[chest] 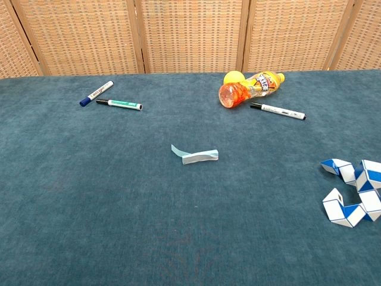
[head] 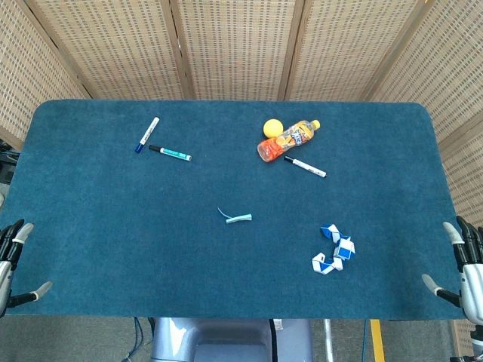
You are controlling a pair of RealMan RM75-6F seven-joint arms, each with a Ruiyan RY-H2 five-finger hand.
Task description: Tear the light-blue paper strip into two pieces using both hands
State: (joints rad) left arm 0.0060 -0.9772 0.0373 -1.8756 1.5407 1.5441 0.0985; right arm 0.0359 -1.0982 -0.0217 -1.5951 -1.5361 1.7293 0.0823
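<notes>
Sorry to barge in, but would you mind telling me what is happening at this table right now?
Nothing is being handled yet. The light-blue paper strip lies in one piece, curled, mid-table. The left hand and right hand sit at the table's near corners, holding nothing. Markers, an orange bottle and a blue-and-white twist toy lie around it.

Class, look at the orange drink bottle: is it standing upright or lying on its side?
Lying on its side: the bottle rests lengthwise on the table.
</notes>
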